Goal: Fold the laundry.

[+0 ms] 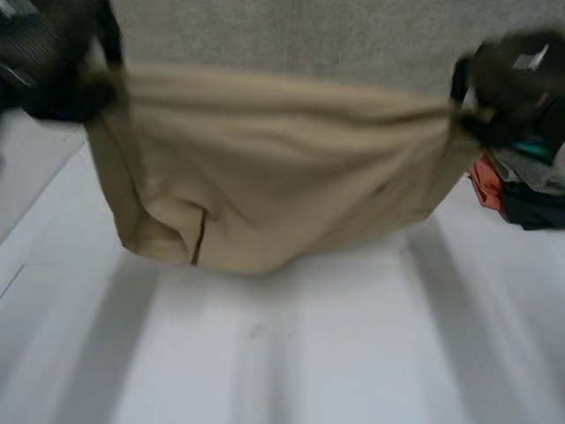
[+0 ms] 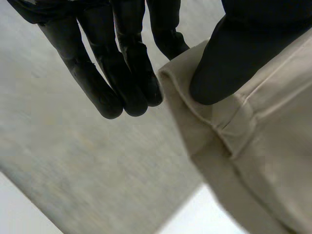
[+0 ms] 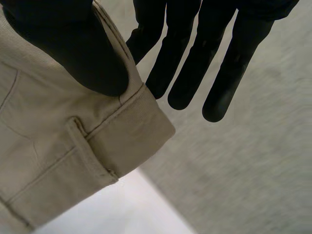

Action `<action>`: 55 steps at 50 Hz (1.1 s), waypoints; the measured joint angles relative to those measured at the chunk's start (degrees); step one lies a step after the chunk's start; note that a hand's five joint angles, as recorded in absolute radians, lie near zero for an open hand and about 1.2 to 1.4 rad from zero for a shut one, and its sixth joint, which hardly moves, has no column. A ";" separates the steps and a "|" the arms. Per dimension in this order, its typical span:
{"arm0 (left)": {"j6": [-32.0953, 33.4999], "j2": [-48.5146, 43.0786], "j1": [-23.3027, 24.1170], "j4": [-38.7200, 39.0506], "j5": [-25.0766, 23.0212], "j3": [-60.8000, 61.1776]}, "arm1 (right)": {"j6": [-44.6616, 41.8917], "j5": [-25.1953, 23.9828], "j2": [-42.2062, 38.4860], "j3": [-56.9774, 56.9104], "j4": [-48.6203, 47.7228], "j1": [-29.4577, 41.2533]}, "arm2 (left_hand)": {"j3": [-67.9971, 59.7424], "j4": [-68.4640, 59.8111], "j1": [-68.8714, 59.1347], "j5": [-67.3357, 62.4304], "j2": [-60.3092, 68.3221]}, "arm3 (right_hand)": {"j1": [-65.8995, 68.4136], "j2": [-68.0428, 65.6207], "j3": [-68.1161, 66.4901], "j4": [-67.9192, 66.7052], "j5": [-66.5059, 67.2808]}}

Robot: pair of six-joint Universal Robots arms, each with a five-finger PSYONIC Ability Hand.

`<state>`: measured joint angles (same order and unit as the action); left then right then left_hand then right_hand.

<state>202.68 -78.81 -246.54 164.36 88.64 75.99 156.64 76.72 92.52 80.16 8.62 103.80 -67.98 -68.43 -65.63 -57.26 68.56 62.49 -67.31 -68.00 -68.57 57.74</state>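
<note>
Above the white surface (image 1: 353,353), I see the beige garment (image 1: 282,177) hanging stretched: left robot hand (image 1: 53,79) pinches a leg-hem corner and right robot hand (image 1: 512,88) a waistband corner between thumb and fingers.

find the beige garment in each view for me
Head view: the beige garment hangs stretched between the left hand and the right hand.
Left wrist view: a corner of it is pinched under the left hand thumb.
Right wrist view: a waistband corner is pinched under the right hand thumb.
Shared landmark: the grey textured surface behind it.
</note>
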 measured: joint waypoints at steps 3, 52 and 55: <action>-1.35 -1.23 -1.59 -3.43 -1.14 -5.31 | 1.46 0.24 -0.25 -5.16 3.39 0.03 | -0.01 -0.01 0.00 0.00 0.01 | 0.00 0.00 0.00 0.00 0.00; -17.00 -40.43 -5.52 26.81 -5.88 -20.92 | 5.28 13.20 -33.26 -16.20 -33.85 7.94 | -0.21 -0.22 -0.01 -1.18 0.15 | 1.74 0.00 -0.38 -0.10 0.92; -16.15 -41.91 -5.29 27.69 -6.55 -16.93 | 5.11 12.53 -35.13 -13.46 -33.76 7.79 | -0.21 -0.22 -0.01 -1.18 0.15 | 1.74 0.00 -0.40 -0.10 0.90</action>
<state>186.53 -120.72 -251.83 192.05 82.09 59.06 161.76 89.25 57.39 66.71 -25.15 111.59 -68.20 -68.65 -65.64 -58.44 68.71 64.24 -67.31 -68.40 -68.67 58.65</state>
